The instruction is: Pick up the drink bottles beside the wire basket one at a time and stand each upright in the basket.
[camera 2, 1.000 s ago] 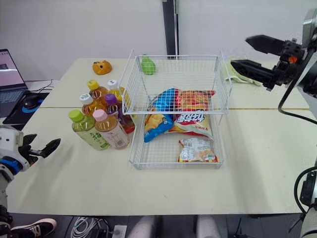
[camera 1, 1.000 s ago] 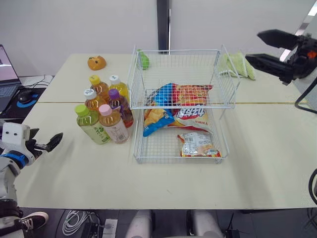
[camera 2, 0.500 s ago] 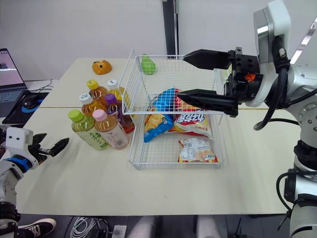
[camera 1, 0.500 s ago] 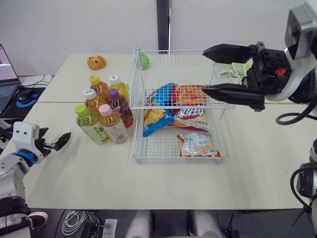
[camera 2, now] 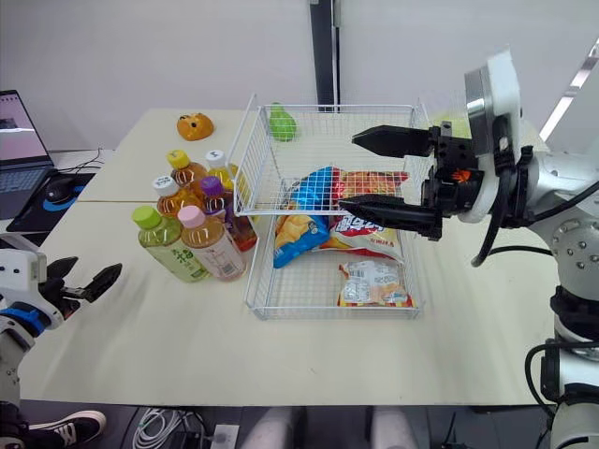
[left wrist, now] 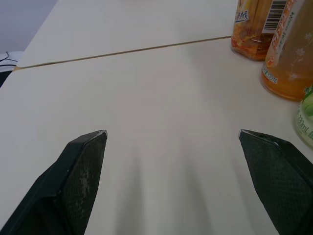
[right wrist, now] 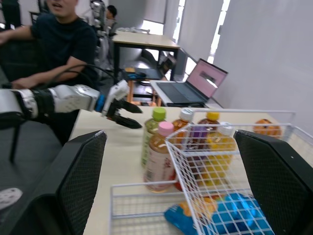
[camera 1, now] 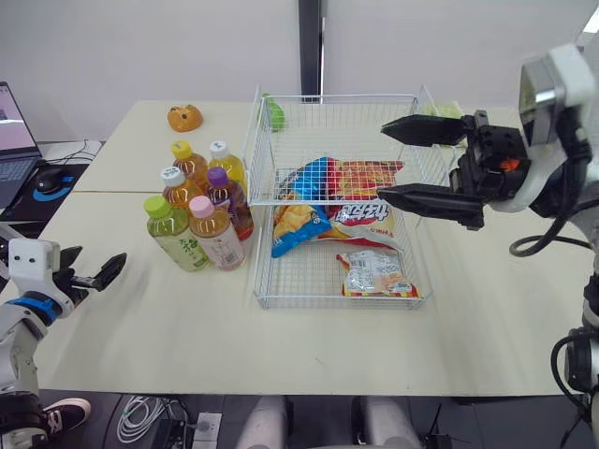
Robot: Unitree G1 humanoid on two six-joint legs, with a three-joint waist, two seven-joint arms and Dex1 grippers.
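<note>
right hand (camera 1: 382, 160): hovers spread wide over wire basket (camera 1: 265, 281) | left hand (left wrist: 171, 133): hangs released, low over table (camera 1: 309, 346) | drink bottles (camera 1: 198, 210): stand upright beside wire basket

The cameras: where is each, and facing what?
Left eye view: on the head, looking down at table, wire basket, bottles; left gripper and right gripper show.
Right eye view: beside it, same scene.
Left wrist view: along the left gripper's open fingers, toward the bottles.
Right wrist view: over the wire basket toward a person.
Both wrist views share the bottles.
</note>
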